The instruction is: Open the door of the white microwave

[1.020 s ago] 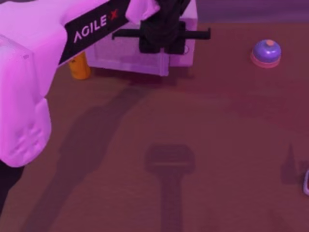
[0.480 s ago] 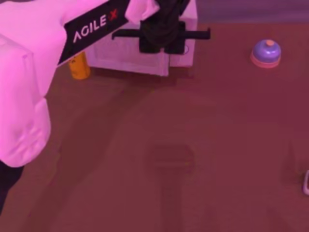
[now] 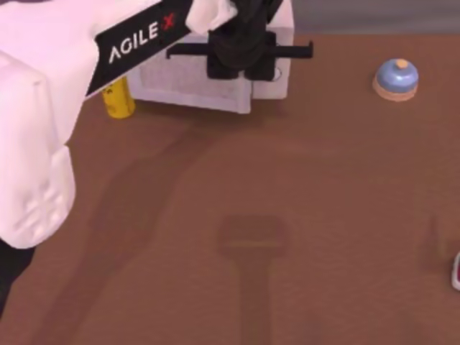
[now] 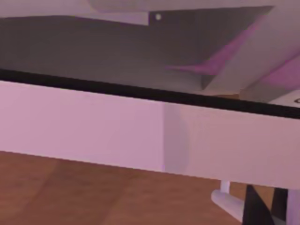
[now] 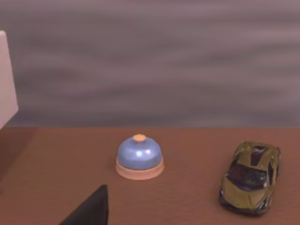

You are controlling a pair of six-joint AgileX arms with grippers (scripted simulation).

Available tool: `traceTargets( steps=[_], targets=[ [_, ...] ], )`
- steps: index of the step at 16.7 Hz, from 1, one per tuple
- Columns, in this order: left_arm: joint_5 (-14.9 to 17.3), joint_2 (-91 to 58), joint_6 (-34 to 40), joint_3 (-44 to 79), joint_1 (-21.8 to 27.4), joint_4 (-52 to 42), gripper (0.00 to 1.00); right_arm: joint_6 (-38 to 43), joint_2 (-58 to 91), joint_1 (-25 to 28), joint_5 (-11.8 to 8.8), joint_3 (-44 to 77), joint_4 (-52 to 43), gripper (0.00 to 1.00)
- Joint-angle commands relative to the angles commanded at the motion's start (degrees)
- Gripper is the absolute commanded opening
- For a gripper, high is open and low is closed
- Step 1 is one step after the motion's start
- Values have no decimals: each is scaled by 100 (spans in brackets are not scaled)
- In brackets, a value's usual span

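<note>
One arm doing all the work in the top view: left gripper parked over the front of the white microwave at the table's far side, left of centre, right above the door; open or clamped, impossible to tell under that dark wrist. Looks like the door's free edge standing a touch proud of the control panel. Yellow bottle just beside the hinge-side corner, so likely to get knocked over by a wide swing. Blue bell well apart on the right, out of harm's way. Over to the left wrist view: door edge filling the middle, dark cavity beyond it, nothing to see inside the part on show. White handle poking in at one corner; risk of slipping off it, or of dragging the whole oven, if pulled straight instead of along the arc. Right wrist view: right arm idle, just facing the bell and a toy car.
</note>
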State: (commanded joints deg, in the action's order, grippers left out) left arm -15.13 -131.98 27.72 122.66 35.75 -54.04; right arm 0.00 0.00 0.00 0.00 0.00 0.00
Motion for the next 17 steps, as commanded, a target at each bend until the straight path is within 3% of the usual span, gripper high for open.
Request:
traceTargets(
  steps=[7,17],
  targets=[
    [32,-14,9,-27,44,16,0,0,0,0,0,0,0,100],
    [267,618,-548,-1039,-52,553,0,0,0,0,0,0,0,100]
  ],
)
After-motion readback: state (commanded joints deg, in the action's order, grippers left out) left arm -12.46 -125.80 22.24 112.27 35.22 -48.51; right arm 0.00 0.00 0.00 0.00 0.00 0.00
